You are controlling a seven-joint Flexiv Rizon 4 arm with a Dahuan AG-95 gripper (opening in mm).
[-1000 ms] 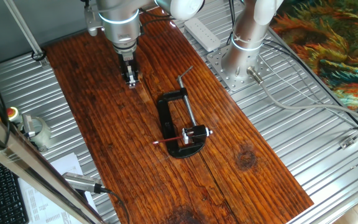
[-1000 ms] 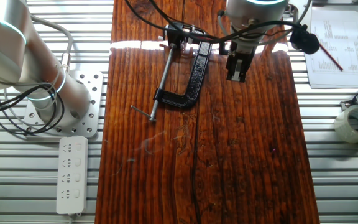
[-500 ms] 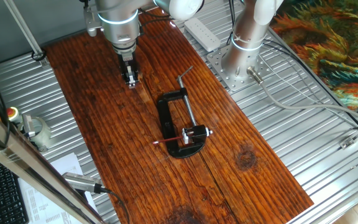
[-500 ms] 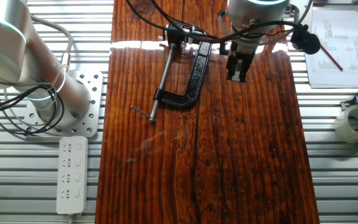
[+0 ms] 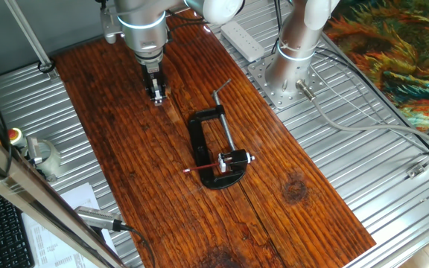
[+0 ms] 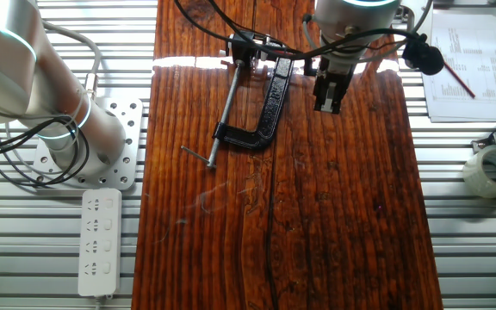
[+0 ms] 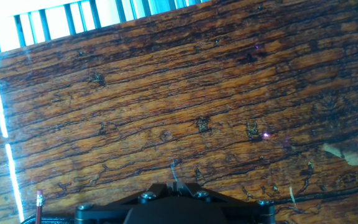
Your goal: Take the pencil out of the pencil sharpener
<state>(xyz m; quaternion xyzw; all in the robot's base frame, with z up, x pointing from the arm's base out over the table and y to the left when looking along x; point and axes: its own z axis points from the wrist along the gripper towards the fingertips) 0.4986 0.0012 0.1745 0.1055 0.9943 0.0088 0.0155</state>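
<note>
Because your two-finger gripper (image 5: 156,95) hangs clenched and empty well apart from the thin red pencil (image 5: 205,166) stuck in the small black pencil sharpener (image 5: 235,158), approaching shut risks knocking the big black C-clamp (image 5: 199,141) beside it.

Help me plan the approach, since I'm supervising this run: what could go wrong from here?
1. The pencil is very thin and lies low on the wooden board; the claw could close beside it.
2. The pencil sharpener sits inside the black C-clamp, so a descending claw might strike the frame.
3. A skewed pull might snap the pencil.
</note>
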